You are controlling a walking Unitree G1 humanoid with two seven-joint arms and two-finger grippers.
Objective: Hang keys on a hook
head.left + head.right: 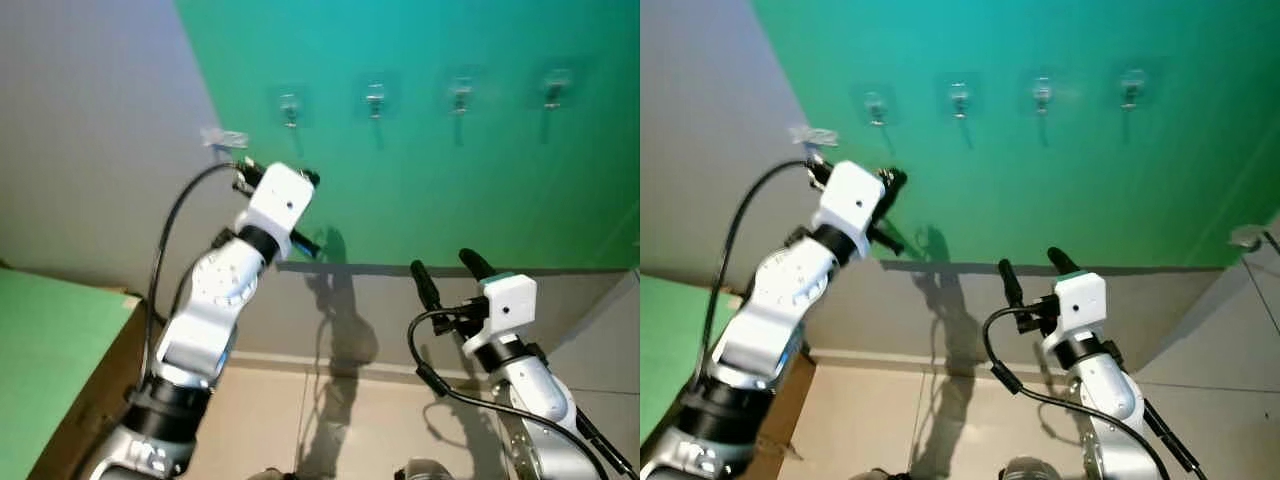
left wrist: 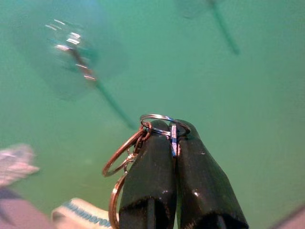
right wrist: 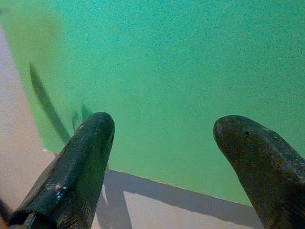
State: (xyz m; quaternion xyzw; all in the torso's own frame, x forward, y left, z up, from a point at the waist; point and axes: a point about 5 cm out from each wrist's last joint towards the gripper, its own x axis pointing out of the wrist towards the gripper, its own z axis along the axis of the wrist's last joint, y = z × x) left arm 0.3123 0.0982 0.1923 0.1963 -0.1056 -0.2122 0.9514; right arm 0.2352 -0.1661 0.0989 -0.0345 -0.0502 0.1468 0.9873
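Several clear adhesive hooks sit in a row on the green wall; the leftmost hook is nearest my raised left arm. My left gripper is shut on the key ring, with copper rings dangling beside its fingers. It is held up below that hook, apart from it. My right gripper is open and empty, lower down at the right, pointing at the wall.
Other hooks line up to the right. A grey band runs along the wall's base above a tiled floor. A green-topped wooden surface stands at the left.
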